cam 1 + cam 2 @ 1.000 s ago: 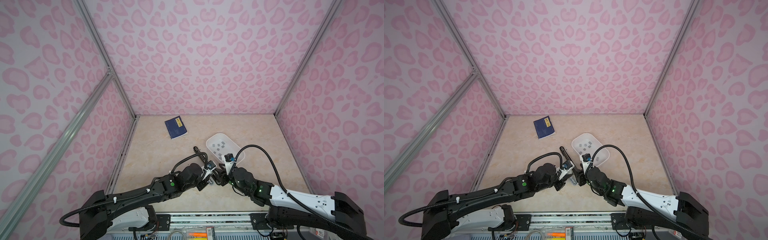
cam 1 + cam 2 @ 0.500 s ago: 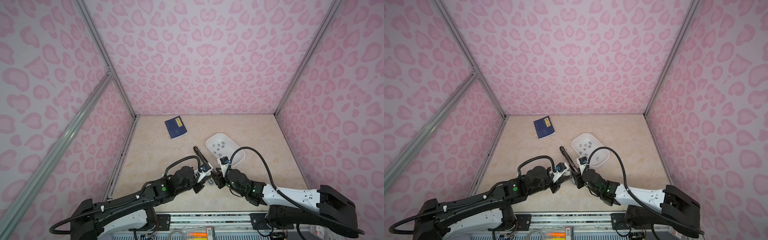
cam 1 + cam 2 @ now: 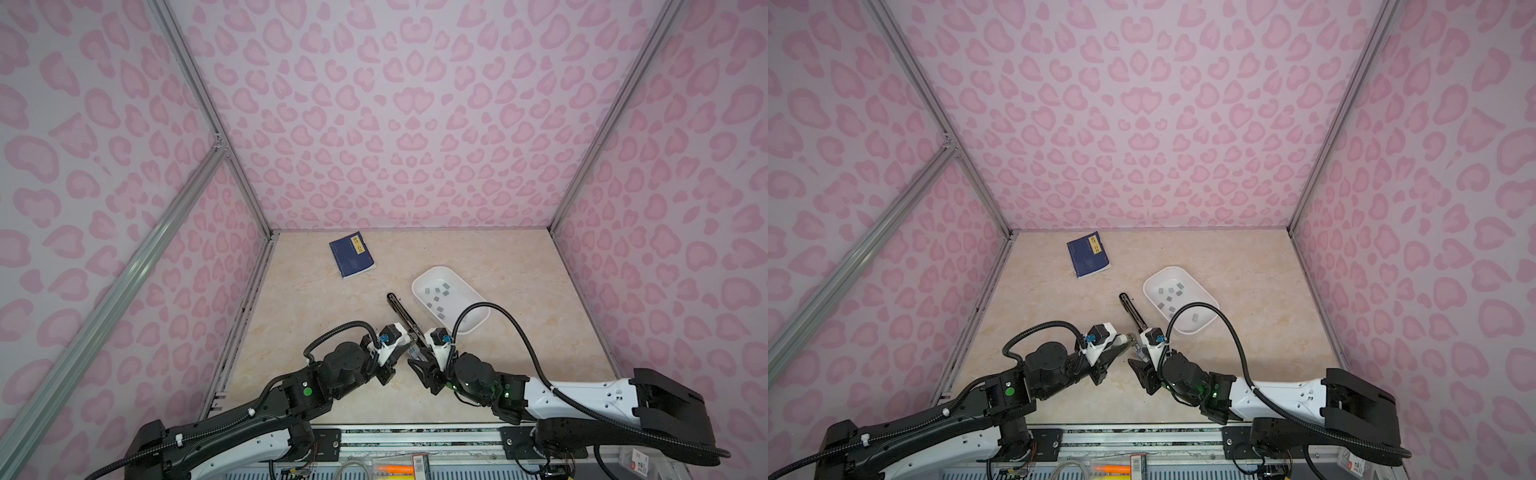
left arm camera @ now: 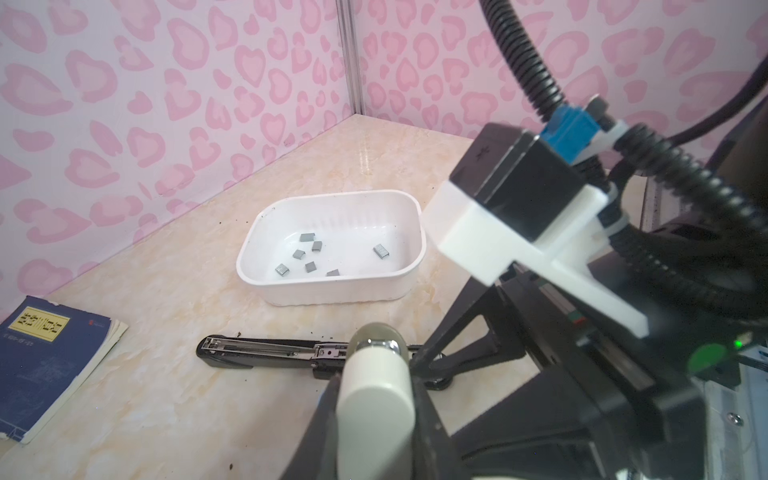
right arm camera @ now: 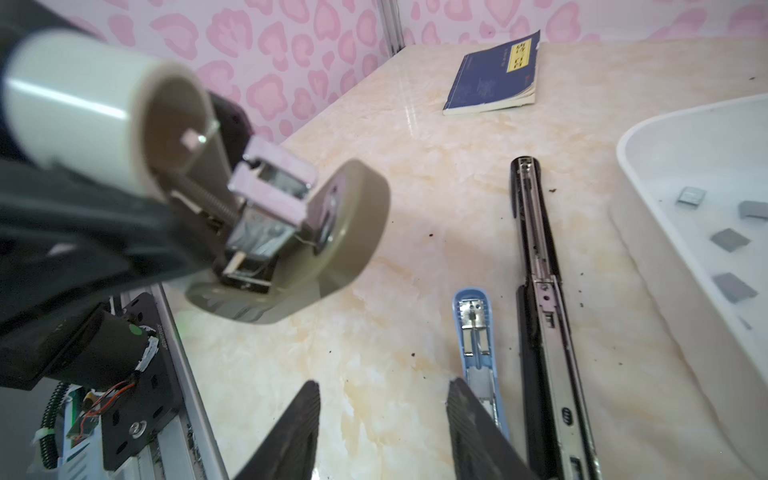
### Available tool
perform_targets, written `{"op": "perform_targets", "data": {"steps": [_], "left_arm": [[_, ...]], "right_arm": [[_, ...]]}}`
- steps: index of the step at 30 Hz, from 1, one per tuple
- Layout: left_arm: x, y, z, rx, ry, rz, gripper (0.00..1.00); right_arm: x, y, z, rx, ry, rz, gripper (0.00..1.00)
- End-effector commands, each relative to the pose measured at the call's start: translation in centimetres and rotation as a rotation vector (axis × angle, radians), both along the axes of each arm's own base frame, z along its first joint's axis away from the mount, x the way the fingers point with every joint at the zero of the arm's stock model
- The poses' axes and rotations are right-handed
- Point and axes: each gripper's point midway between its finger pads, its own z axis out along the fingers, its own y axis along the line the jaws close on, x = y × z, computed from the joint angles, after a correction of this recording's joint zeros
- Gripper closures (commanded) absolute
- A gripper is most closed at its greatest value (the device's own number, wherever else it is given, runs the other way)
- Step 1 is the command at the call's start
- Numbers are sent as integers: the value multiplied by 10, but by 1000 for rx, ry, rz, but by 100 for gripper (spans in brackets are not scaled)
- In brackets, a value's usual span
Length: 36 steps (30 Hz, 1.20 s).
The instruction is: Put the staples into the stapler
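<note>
Beige stapler (image 5: 286, 232) aloft, hinged open, pinched by left fingers (image 4: 311, 449); right fingers (image 5: 473, 436) spread, empty, low over tabletop (image 5: 415, 145). Staples (image 4: 309, 266) lie farther off in white tray (image 4: 332, 291). Risk, I'd judge: a tiny block slips or jams, since the channel hangs tilted.

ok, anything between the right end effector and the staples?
Partly. The open black stapler and the blue stapler lie on the table between the right end effector and the white tray holding the staples. The tray wall too. Nothing covers them from above.
</note>
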Motion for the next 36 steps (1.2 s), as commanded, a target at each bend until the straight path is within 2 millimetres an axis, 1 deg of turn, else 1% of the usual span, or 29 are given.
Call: {"op": "perform_targets", "data": {"steps": [1,3,6,9,10,12,13,16,18,21,24,28,30,32,34,36], "left_arm": [[4,0,12,-50,-36,16,96],[8,-1,10,-33,-40,29,96],[14,-4,0,34,-34,40,96],[11,-15,-8,64,-10,-6,96],[10,-18,-9,69,-3,-21,96],[7,-23,-12,74,7,-46,96],[6,-24,-13,76,11,-53,96],[2,-27,-11,65,11,-80,96],[-1,-27,-8,49,9,-99,96],[-4,-25,-3,26,1,-105,96],[-5,-21,2,7,-11,-100,96],[-6,-19,3,3,-12,-99,96],[-5,-19,3,6,-11,-92,96],[-4,-19,2,11,-9,-86,96],[-3,-19,1,14,-7,-85,96],[-3,-19,1,17,-5,-83,96]], "right_arm": [[5,-16,12,-24,-85,-37,48],[4,-23,25,-11,-116,-38,49],[-2,-22,53,41,-174,6,64],[-1,-19,74,70,-198,9,77],[1,-18,76,71,-197,-4,80],[9,-17,74,45,-192,-39,87],[15,-16,72,26,-184,-62,90],[29,-13,60,7,-147,-90,96],[35,-11,54,11,-121,-96,97],[39,-4,43,0,-93,-86,98],[34,9,37,1,-74,-31,100],[29,16,31,2,-70,-8,100],[33,11,28,-18,-68,-42,100],[39,1,27,-37,-71,-101,98],[42,-7,32,-31,-77,-127,94],[39,-12,40,-16,-90,-128,91]]}}
